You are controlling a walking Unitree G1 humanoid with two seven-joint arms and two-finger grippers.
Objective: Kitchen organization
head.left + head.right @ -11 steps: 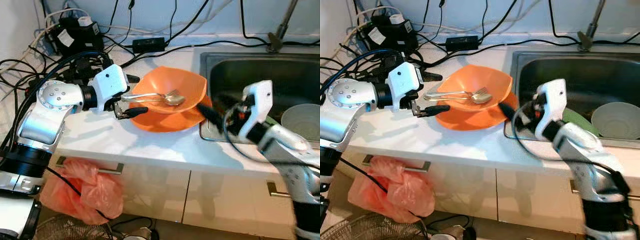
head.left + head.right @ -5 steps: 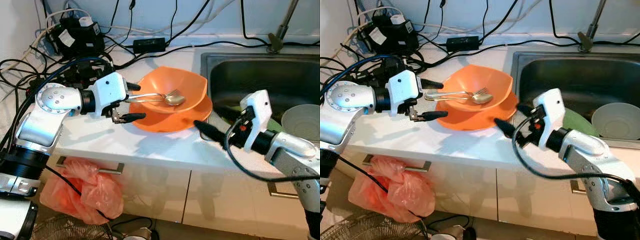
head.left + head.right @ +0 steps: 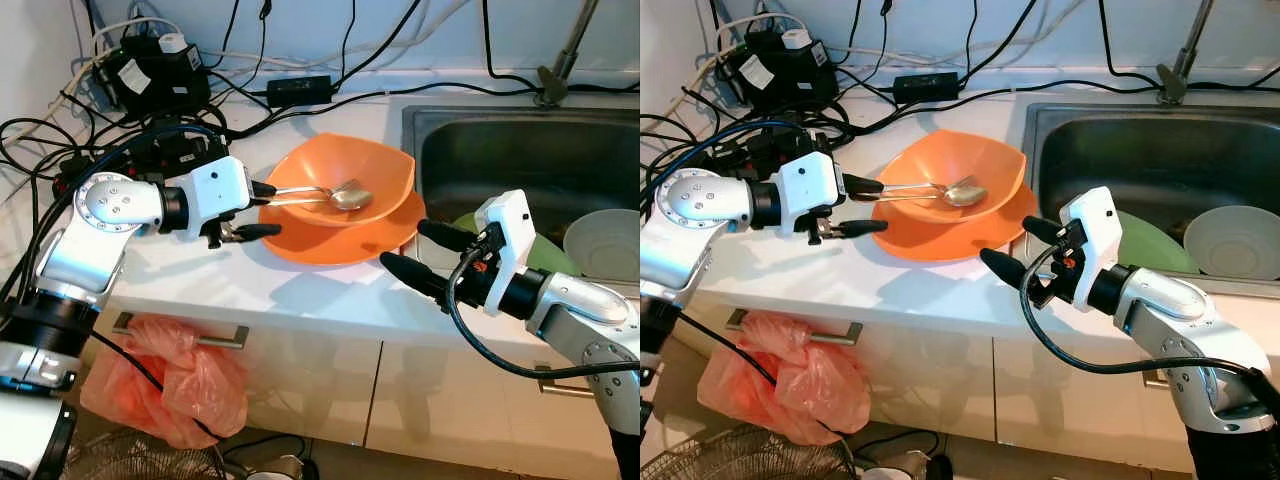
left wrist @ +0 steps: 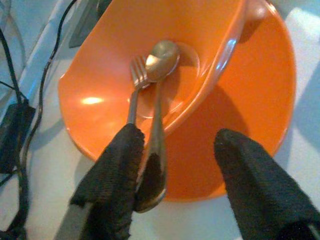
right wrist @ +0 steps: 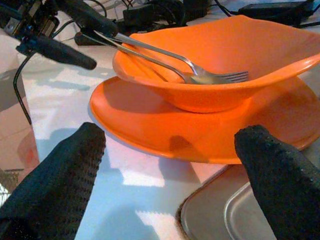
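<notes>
A white countertop [image 3: 210, 275] runs across the scene, with a stainless steel sink [image 3: 520, 150] set into it on the right and a tangle of black cables [image 3: 130, 130] at the far left. In the sink a pale grey bowl [image 3: 605, 240] rests beside a green plate [image 3: 1155, 245]. On the counter, just left of the sink, a flat orange plastic plate [image 3: 345, 240] carries a deep orange plastic bowl [image 3: 345, 175], and 2 metal utensils lie inside it: a silver spoon [image 4: 161, 60] and a silver fork [image 4: 136, 80], their handles jutting over the bowl's left rim.

The left gripper [image 3: 255, 210] is placed at those handles with its fingers spread apart; 1 finger [image 4: 117, 175] touches the spoon handle, the other is held over the plate, so nothing is clamped yet. The right gripper [image 3: 425, 250] hovers near the plate's right edge, its fingers also wide apart and holding nothing.

The step in hand appears to be lifting the cutlery out. Both handles should be centred between the fingers before closing, and the pull kept low and along the handles, lest the bowl be tipped or dragged on the plate. The bowl could be steadied by the right gripper.
</notes>
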